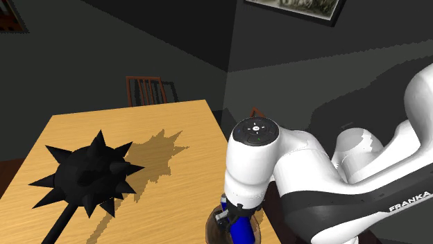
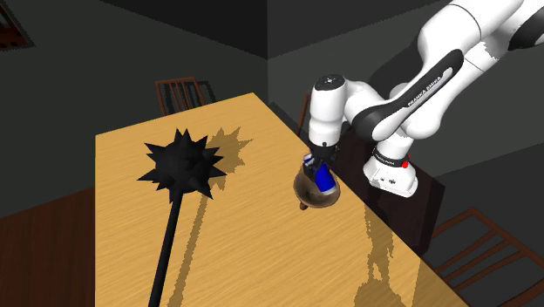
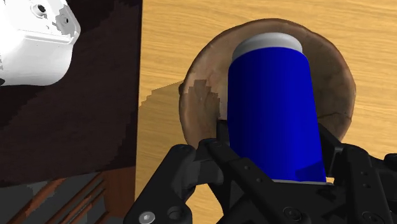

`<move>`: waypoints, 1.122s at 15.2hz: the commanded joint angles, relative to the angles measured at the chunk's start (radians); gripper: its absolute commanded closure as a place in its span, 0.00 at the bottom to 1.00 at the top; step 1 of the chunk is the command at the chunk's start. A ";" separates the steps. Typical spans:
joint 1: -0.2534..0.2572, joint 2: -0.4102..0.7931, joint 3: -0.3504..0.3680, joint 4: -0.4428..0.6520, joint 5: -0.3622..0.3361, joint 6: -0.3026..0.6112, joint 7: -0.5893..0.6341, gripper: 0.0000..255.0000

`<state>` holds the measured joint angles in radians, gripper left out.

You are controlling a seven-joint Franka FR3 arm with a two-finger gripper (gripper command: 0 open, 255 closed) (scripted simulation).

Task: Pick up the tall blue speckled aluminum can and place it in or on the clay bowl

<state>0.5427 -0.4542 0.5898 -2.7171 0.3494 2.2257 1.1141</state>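
A tall blue can (image 3: 270, 108) with a pale grey end stands between my gripper's (image 3: 275, 135) black fingers, which clasp its sides. Its far end sits inside the brown clay bowl (image 3: 203, 95). In the second exterior view the can (image 2: 324, 179) tilts inside the bowl (image 2: 307, 197) under the gripper (image 2: 318, 166), near the edge of the wooden table (image 2: 244, 244) closest to the arm. From the shoulder camera the can (image 1: 241, 229) and bowl (image 1: 214, 229) peek out below the white wrist.
A large black spiked mace (image 2: 181, 166) with a long handle lies across the table, well away from the bowl. Wooden chairs stand at the far end (image 2: 183, 92) and at the second exterior view's lower right (image 2: 479, 253). The arm's white base (image 2: 391, 179) sits beside the table.
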 commanded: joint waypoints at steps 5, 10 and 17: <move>-0.006 0.047 0.021 -0.025 0.001 0.073 0.006 1.00; -0.006 0.047 0.021 -0.025 0.001 0.073 0.006 1.00; -0.003 0.018 0.008 -0.008 0.000 0.027 0.002 0.00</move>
<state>0.5379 -0.4188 0.6066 -2.7308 0.3492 2.2770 1.1208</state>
